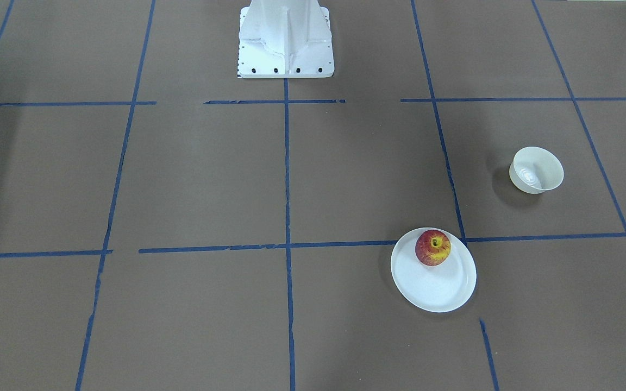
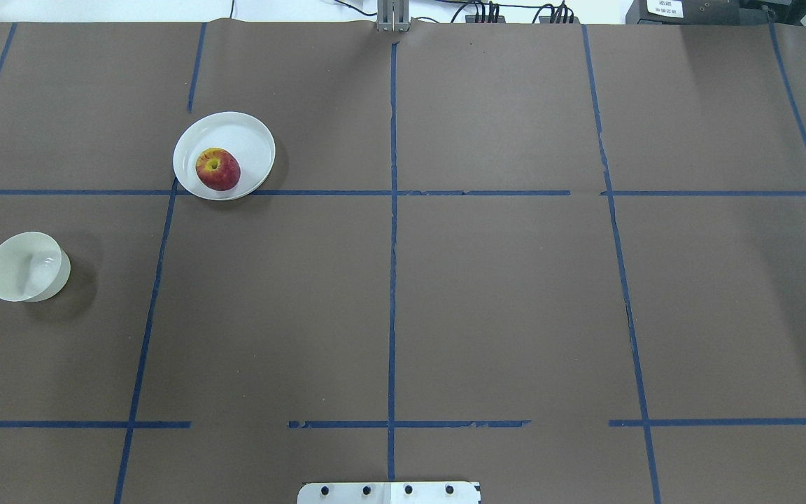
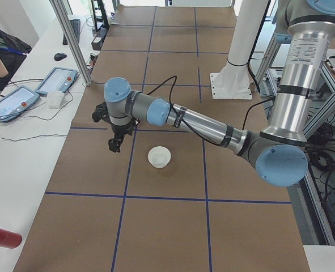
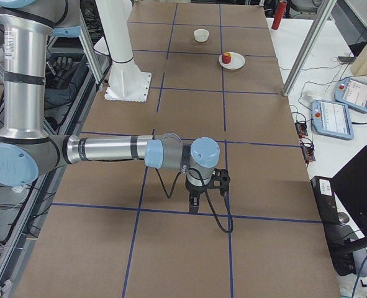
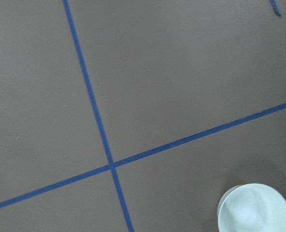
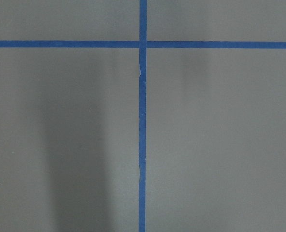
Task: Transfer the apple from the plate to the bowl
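The red and yellow apple (image 1: pixel 433 247) lies on the white plate (image 1: pixel 438 290), near the rim closest to the robot; they also show in the overhead view, apple (image 2: pixel 217 169) on plate (image 2: pixel 245 136). The small white bowl (image 1: pixel 536 169) stands empty and apart from the plate, also in the overhead view (image 2: pixel 27 267) and the left wrist view (image 5: pixel 254 209). My left gripper (image 3: pixel 115 148) hangs above the table beside the bowl (image 3: pixel 159 157); I cannot tell whether it is open. My right gripper (image 4: pixel 194 205) hangs far from the plate (image 4: pixel 236 62); it is open.
The white robot pedestal (image 1: pixel 285 38) stands at the table's robot side. Blue tape lines (image 2: pixel 392 245) divide the brown table. Teach pendants (image 3: pixel 11 102) and a red can (image 3: pixel 1 237) lie on the side bench. A metal post (image 4: pixel 310 49) stands at the operators' edge.
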`<act>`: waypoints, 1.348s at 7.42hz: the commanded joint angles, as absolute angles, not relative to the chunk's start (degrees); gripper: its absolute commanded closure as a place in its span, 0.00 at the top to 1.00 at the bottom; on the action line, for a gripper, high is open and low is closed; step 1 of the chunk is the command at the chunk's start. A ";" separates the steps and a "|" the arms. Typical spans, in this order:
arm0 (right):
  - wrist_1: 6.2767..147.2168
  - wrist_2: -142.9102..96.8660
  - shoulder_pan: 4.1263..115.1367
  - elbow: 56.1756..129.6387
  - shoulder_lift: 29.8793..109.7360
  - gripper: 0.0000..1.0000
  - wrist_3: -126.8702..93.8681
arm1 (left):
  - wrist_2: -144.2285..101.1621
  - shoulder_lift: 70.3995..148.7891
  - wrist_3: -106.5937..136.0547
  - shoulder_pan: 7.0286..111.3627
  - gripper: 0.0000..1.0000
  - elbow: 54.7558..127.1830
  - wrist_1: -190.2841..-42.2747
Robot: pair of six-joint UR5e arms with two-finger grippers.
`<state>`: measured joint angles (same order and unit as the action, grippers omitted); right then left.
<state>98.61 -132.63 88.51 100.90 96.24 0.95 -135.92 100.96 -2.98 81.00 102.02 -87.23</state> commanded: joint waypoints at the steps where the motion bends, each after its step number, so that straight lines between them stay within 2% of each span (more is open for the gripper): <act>1: 98.61 -132.63 88.59 100.90 96.24 1.00 0.97 | -135.62 104.65 15.03 70.45 1.00 105.02 -87.45; 4: 98.61 -132.63 88.51 100.90 96.24 1.00 0.97 | -131.52 111.77 41.06 59.72 1.00 105.12 -87.54; 6: 98.61 -132.63 88.51 100.90 96.24 1.00 0.97 | -128.68 115.03 50.24 52.15 1.00 103.72 -87.71; 10: 98.61 -132.63 88.51 100.90 96.24 1.00 0.97 | -125.86 120.84 51.24 51.42 1.00 89.78 -94.19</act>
<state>98.61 -132.63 88.52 100.90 96.21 0.93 -126.37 119.46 51.07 51.54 94.68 -90.92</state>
